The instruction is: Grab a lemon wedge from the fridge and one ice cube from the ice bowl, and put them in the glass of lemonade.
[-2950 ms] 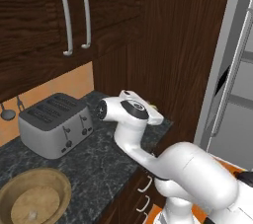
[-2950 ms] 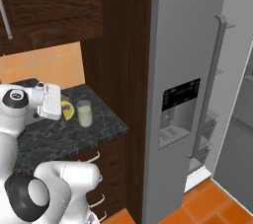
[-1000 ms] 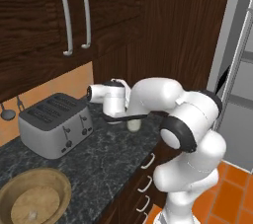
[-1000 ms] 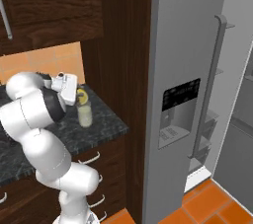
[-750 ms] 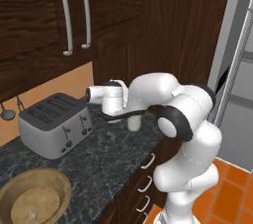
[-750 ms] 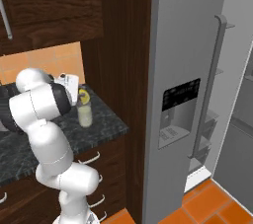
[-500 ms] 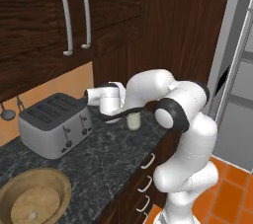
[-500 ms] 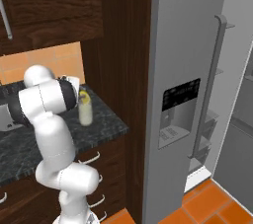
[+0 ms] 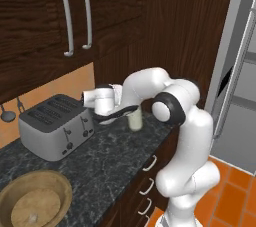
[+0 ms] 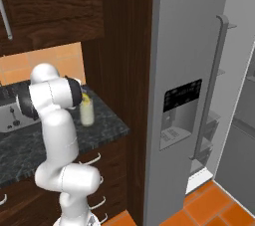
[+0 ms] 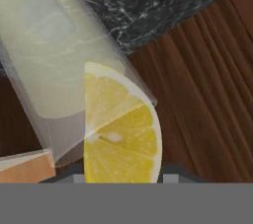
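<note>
Lemon wedge [image 11: 121, 134] is sitting right at the mouth of the glass of lemonade [image 11: 59, 60] in the hand view, close in front of the camera, with its cut face showing. It is there because the arm is reaching over the dark stone counter [image 9: 115, 156] to bring it to the drink. The gripper [image 9: 89, 99] is pointing sideways, away from the toaster [image 9: 55, 126], so the glass looks tipped over in the hand view — in the left base view it is standing up straight on the counter, by the dark wood wall.

The finger tips show on both sides of the wedge at the bottom of the hand view, so it looks held between them. The wedge may be partly inside the rim already.

The ice bowl [image 9: 30, 198] is waiting at the near end of the counter, well apart from the glass, with the ice cube [image 9: 33, 217] lying in it. The fridge [image 10: 199, 95] is standing open to the right.
</note>
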You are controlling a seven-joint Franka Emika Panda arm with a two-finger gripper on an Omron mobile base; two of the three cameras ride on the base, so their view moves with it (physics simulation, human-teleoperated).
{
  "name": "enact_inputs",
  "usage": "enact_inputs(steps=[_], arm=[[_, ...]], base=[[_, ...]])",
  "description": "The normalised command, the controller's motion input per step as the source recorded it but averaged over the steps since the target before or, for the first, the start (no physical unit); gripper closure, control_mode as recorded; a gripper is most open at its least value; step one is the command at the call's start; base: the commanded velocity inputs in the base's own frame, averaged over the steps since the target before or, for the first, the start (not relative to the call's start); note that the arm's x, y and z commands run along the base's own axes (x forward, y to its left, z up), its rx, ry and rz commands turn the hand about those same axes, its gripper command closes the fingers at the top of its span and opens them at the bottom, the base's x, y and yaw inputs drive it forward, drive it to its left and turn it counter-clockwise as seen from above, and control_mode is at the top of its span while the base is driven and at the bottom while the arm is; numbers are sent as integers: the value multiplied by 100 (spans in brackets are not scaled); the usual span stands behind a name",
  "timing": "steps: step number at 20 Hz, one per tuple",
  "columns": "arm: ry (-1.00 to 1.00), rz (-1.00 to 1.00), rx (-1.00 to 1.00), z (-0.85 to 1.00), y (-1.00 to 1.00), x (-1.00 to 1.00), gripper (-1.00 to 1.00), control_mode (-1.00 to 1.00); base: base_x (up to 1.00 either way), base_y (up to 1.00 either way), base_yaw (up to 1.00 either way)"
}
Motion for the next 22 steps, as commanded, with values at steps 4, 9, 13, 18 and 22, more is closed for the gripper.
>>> enact_inputs(steps=[4,9,13,18,22], arm=[[-8,-7,0,12,0,0,-100,-100],[-3,-7,0,2,0,-12,-100,-100],[-10,-6,0,14,0,-78,-100,-100],[-13,-5,0,11,0,-100,-100,-100],[-22,-9,0,27,-7,-100,-100,-100]], base=[[0,0,0],[0,0,0],[0,0,0],[0,0,0],[0,0,0]])
